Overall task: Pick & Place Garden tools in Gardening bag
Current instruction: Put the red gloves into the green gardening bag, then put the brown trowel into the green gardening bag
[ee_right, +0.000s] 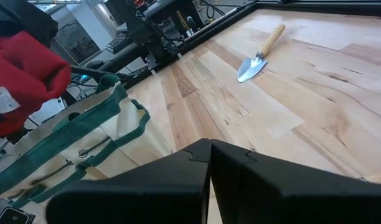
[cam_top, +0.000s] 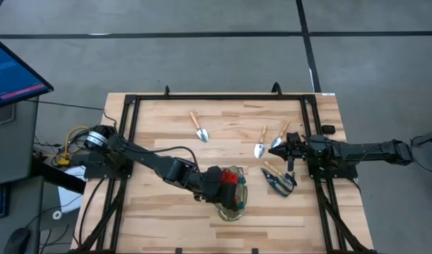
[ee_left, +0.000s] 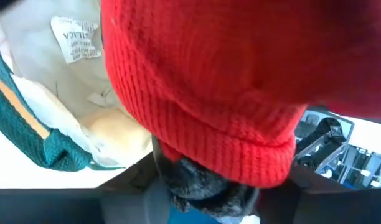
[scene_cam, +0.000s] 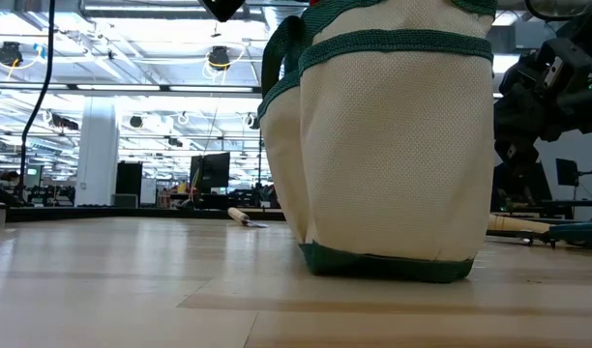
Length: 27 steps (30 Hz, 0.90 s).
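The gardening bag (cam_top: 232, 207) is cream canvas with green trim and stands upright near the table's near edge; it fills the low view (scene_cam: 393, 145). My left gripper (cam_top: 225, 185) is over its opening, shut on a red knitted object (cam_top: 232, 179). Three silver-headed tools with wooden handles lie flat on the table: one at the far middle (cam_top: 199, 128) and two (cam_top: 261, 144) (cam_top: 280, 137) nearer the right. The dark-handled pruning shears (cam_top: 278, 179) lie to the right of the bag. My right gripper (cam_top: 289, 147) is shut and empty, above the table by the rightmost tool. My left gripper holds the red knitted object (ee_left: 209, 81), with the fingers pinching its black part. The object hangs clear over the bag's open top (ee_left: 66, 106); it also shows in the right wrist view (ee_right: 25, 74).
A black frame (cam_top: 131, 106) runs around the wooden table top. Bare wood lies left of the bag and along the near edge. A monitor (cam_top: 11, 70) and cables stand off the table's left side.
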Each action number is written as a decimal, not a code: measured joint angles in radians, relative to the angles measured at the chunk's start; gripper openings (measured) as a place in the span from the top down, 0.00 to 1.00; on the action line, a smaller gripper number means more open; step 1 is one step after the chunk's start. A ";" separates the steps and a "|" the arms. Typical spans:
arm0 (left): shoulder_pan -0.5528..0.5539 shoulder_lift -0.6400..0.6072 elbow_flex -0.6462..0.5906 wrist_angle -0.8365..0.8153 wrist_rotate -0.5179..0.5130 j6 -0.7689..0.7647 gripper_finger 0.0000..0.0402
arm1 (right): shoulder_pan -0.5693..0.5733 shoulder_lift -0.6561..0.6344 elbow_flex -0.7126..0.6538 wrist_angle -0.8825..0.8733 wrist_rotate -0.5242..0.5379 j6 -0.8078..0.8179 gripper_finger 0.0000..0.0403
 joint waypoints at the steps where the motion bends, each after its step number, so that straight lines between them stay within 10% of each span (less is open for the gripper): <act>1: 0.000 0.000 0.000 0.000 0.005 -0.007 0.52 | 0.000 0.000 0.000 0.000 0.000 0.000 1.00; 17: -0.004 -0.072 -0.002 0.029 0.072 -0.010 0.47 | 0.000 0.000 0.001 0.055 -0.004 0.067 1.00; 27: -0.098 -0.328 -0.001 0.037 -0.387 0.269 0.47 | -0.001 0.017 0.217 0.082 -0.101 0.004 1.00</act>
